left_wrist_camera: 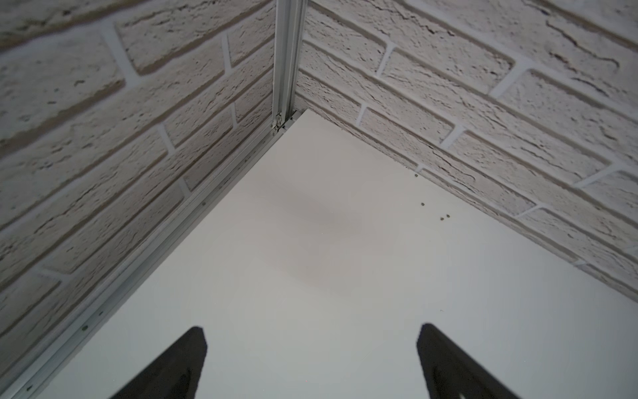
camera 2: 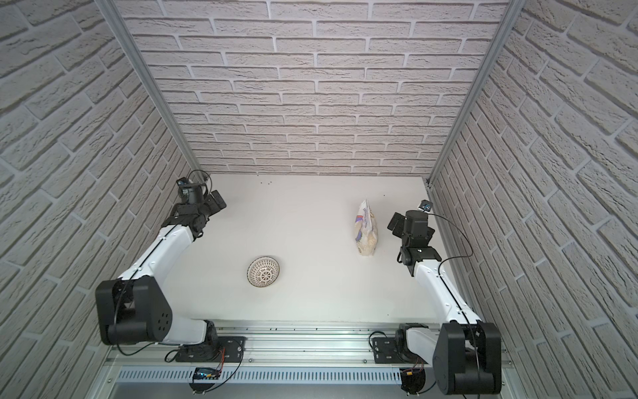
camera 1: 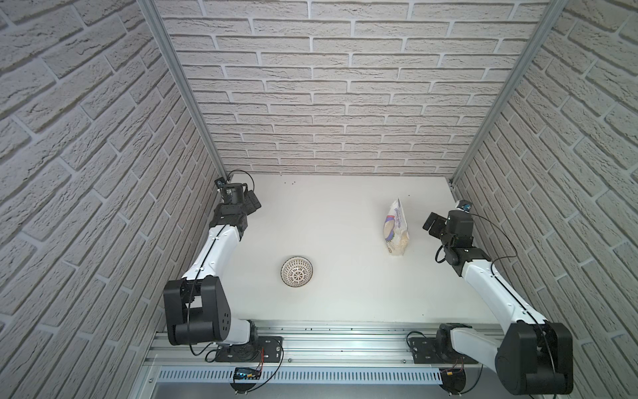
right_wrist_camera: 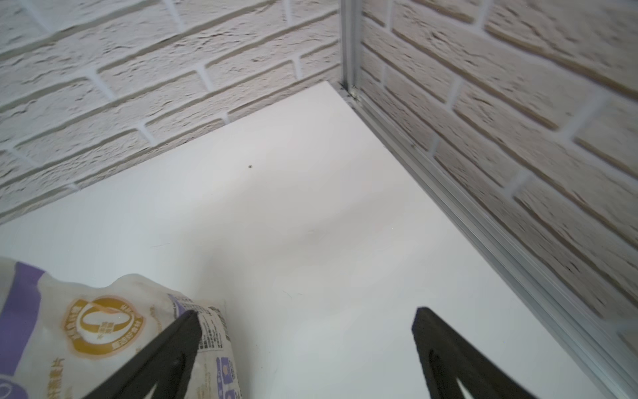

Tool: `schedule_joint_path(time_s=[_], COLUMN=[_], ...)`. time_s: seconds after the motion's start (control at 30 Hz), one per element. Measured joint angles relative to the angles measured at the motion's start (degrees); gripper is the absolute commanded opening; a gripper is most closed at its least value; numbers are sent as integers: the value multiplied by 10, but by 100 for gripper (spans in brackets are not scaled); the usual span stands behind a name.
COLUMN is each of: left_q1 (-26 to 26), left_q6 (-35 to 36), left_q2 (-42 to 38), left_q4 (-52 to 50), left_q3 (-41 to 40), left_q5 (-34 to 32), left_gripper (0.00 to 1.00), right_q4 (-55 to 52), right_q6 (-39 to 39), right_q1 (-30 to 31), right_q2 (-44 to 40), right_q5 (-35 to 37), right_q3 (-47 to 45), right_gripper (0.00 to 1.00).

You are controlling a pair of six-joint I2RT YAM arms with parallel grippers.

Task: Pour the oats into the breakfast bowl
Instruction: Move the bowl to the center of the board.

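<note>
White surface (camera 1: 345,293) is carrying two things well apart. Bag (camera 1: 396,226) of oats is standing upright toward the right side, pale flakes showing through its lower part. Right fingers (camera 1: 431,224) are hanging spread wide and empty just beside the bag, clearly the nearer arm. Left fingers (camera 1: 253,202) are likewise gaping, empty, far off by the back corner. Bowl (camera 1: 297,272), lattice-patterned, is sitting empty toward the front, left of centre.
</note>
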Motion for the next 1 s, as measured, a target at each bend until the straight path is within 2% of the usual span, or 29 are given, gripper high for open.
schedule_joint_path(time_s=[0.07, 0.17, 0.37, 0.63, 0.73, 1.0], left_q1=[19, 16, -80, -221, -254, -298], left_q6=[-27, -50, -76, -138, -164, -215], left_q2=[-29, -77, -173, -184, -182, -143], left_q4=[-3, -67, -152, -237, -240, -221], left_q3=[-60, -126, -130, -132, -150, -228], left_q5=[42, 55, 45, -16, -24, -14], left_gripper=[98, 98, 98, 97, 91, 62], right_q4=[-76, -144, -205, -261, -273, -284], right_q6=[39, 63, 99, 102, 98, 85], right_q1=[0, -1, -1, 0, 0, 0], right_q2=[-33, -103, -213, -200, -198, -200], right_q5=[27, 28, 1, -53, -83, -140], right_q3=[-5, -35, -68, -56, -51, -29], right_gripper=[99, 99, 99, 99, 99, 99])
